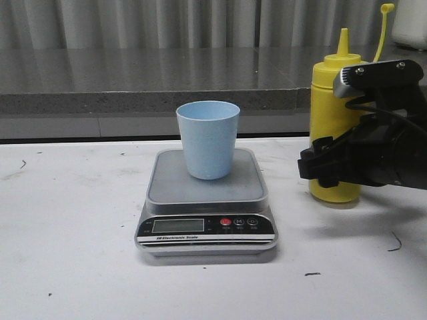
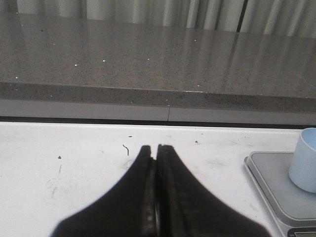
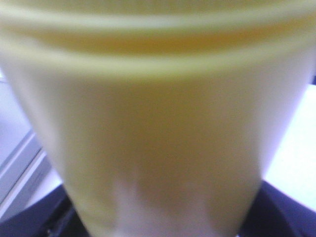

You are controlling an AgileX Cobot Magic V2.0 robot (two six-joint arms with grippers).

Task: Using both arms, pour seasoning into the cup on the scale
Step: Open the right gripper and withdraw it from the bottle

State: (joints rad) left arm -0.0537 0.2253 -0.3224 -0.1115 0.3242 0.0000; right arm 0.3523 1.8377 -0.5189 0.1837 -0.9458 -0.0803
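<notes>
Front view: the scale (image 1: 206, 203) sits on the white table (image 1: 73, 233), its black panel with display and one red and two dark buttons facing the camera. The pale blue cup (image 1: 207, 139) stands upright on the scale's platform, towards the rear of it, mouth open upward. To the right of the scale, apart from it, the yellow seasoning bottle (image 1: 331, 100) stands upright on the table, nozzle pointing up and its cap (image 1: 386, 9) hanging off to the side on a thin strap. My right end effector (image 1: 331, 167) is at the lower half of the bottle, black fingers on either side of the body; whether they press on it cannot be told from this view. Right wrist view: the bottle (image 3: 158, 128) fills nearly the whole picture (blurred, very close), with dark finger parts showing at both lower corners, so the bottle lies between my fingers, though firm contact is not shown. Left wrist view: my left end effector (image 2: 156, 197) is closed and empty, its two fingers pressed together above the bare table (image 2: 64, 158), with the scale (image 2: 276, 187) and cup (image 2: 304, 160) off at the picture's edge, well apart from the fingertips.
</notes>
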